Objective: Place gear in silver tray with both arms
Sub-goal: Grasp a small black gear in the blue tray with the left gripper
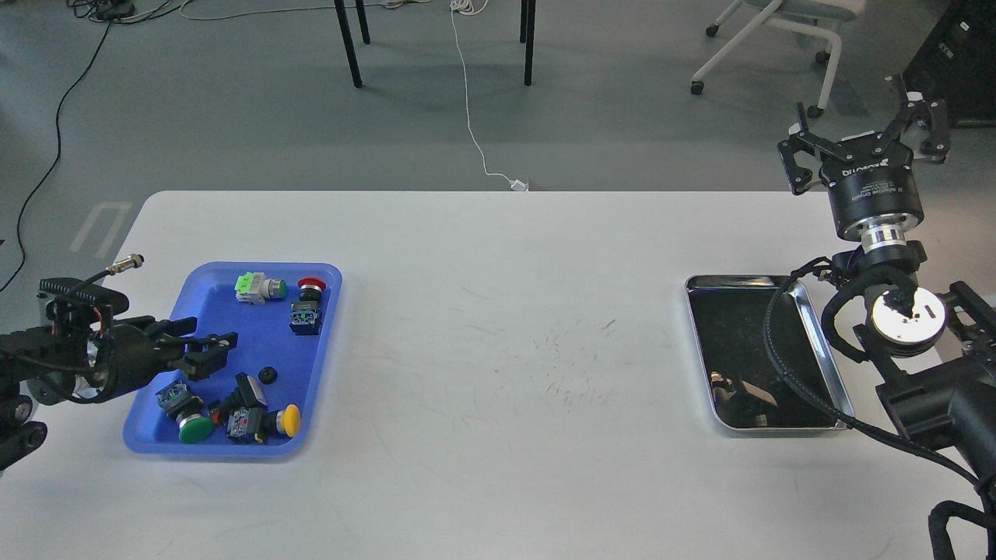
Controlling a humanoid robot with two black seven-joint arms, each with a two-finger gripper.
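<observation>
Two small black gears lay in the blue tray (156, 435) at the left. One gear (268, 374) shows near the tray's middle. The other is hidden behind my left gripper (206, 344), which reaches in low from the left with its fingers apart over that spot. I cannot tell whether it touches the gear. The silver tray (731, 327) lies empty at the right of the table. My right gripper (864, 136) is open and empty, claws spread, raised beyond the tray's far right corner.
The blue tray also holds several push-button switches with green (194, 428), yellow (290, 420) and red (312, 285) caps. Black cables (778, 365) of the right arm loop over the silver tray's right side. Chair legs and a cord are on the floor behind the table.
</observation>
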